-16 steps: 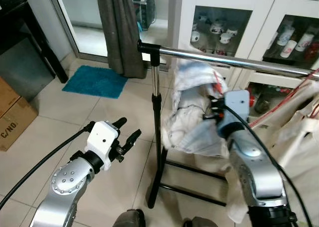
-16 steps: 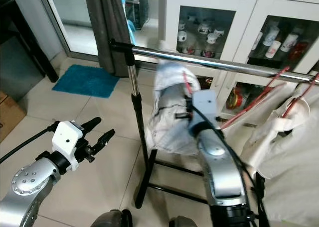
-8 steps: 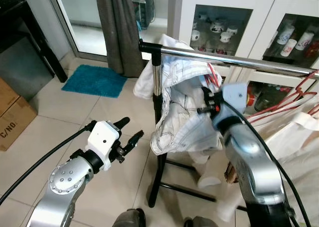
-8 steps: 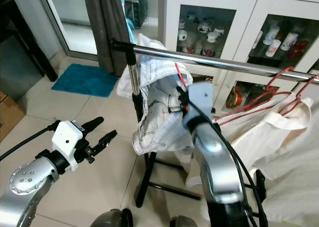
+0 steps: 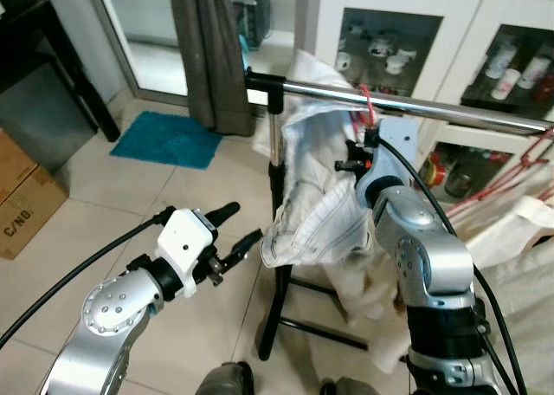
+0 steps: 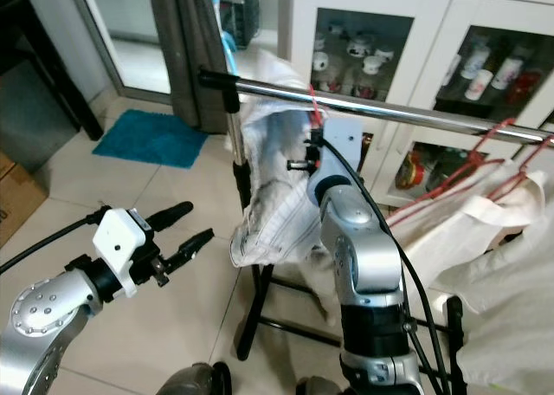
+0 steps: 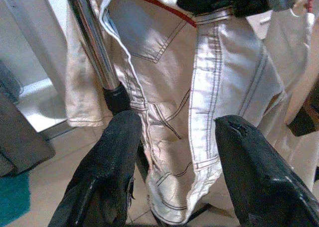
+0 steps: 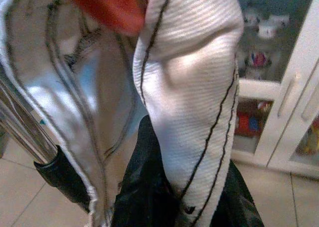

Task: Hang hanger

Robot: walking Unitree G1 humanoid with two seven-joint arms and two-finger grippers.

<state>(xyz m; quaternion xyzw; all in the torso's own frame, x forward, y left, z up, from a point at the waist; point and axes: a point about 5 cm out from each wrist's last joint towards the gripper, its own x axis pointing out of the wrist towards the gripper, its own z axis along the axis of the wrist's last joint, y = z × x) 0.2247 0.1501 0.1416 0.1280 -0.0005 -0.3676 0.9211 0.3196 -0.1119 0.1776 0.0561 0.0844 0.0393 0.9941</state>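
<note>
Raised since a moment ago, the right gripper (image 5: 359, 152) seemingly clamps the white garment (image 5: 316, 213) on its red hanger (image 5: 367, 100) at the rail (image 5: 415, 107); left gripper (image 5: 238, 230) hovers spread nearby.

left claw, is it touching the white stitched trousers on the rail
Apart. In the left eye view the left claw hangs open, floor visible between its tips and the white stitched trousers.

Red hanger (image 5: 367, 102) carries a white garment (image 5: 322, 206) with dark stitching. Its hook sits at the chrome rail (image 5: 415, 108), near the rail's left end. The garment hangs bunched beside the upright post (image 5: 277, 239).
</note>
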